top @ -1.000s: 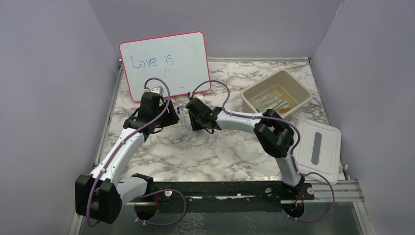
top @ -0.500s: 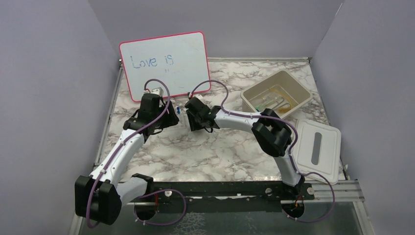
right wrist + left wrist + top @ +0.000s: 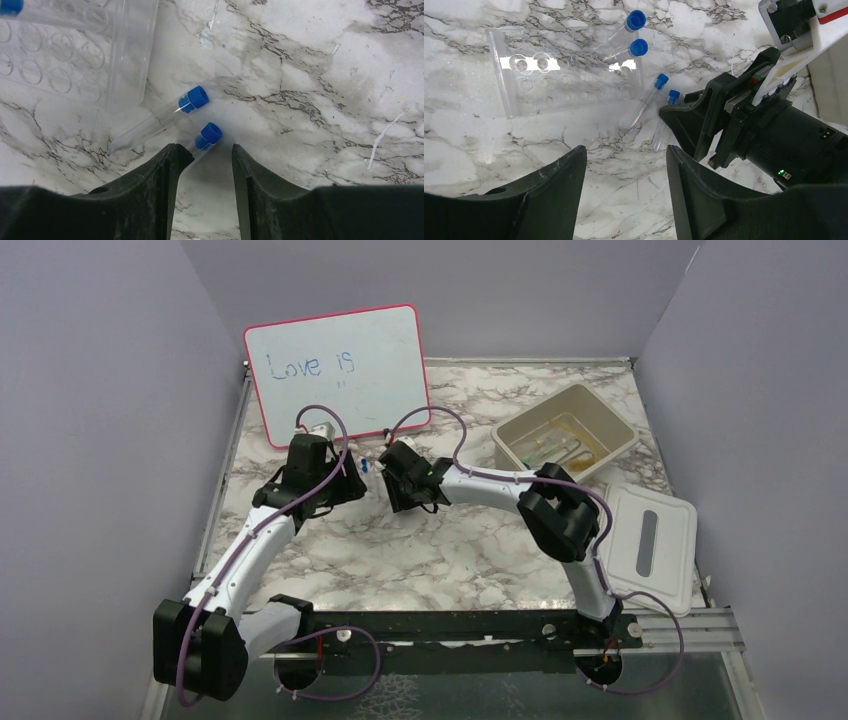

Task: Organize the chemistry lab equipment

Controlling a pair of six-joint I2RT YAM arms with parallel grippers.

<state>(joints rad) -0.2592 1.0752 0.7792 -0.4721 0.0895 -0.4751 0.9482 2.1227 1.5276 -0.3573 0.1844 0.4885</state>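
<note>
Jaws, left gripper (image 3: 625,152): spread wide, holding nothing; bare marble table (image 3: 629,200) shows through the gap

Jaws, right gripper (image 3: 206,150): parted, not clamped; the blue cap of tube A (image 3: 211,134) sits in the gap between the two fingertips, and its clear body runs off toward 7 o'clock behind one finger; whether a finger touches it cannot be told

Tube A: clear, blue cap, lying flat on the table just beside tube B (image 3: 155,122), the two apart

Tube B: same kind, lying flat at 10 to 11 o'clock of tube A in the right wrist view, cap toward 2 o'clock, closed end near a corner of the clear rack (image 3: 549,75)

Pair, tube C (image 3: 636,20) and tube D (image 3: 639,47): same kind, at the rack's 2 o'clock end in the left wrist view, overlapping its edge; whether they sit in holes or merely lie on it cannot be told

Clear rack: transparent, rows of round holes, at 10 o'clock of the left gripper's gap

Both grippers: facing each other, near together, toward 10 o'clock of the table's middle in the top view, at 6 o'clock of the whiteboard (image 3: 335,370)

Whiteboard: pink frame, propped up at 11 o'clock of the table, "Love is" written in blue

Tub (image 3: 536,408): beige, open, at 2 o'clock; holds several items too small to name

Lid (image 3: 625,550): beige, flat on the table at 4 o'clock, just beside the tub
</note>
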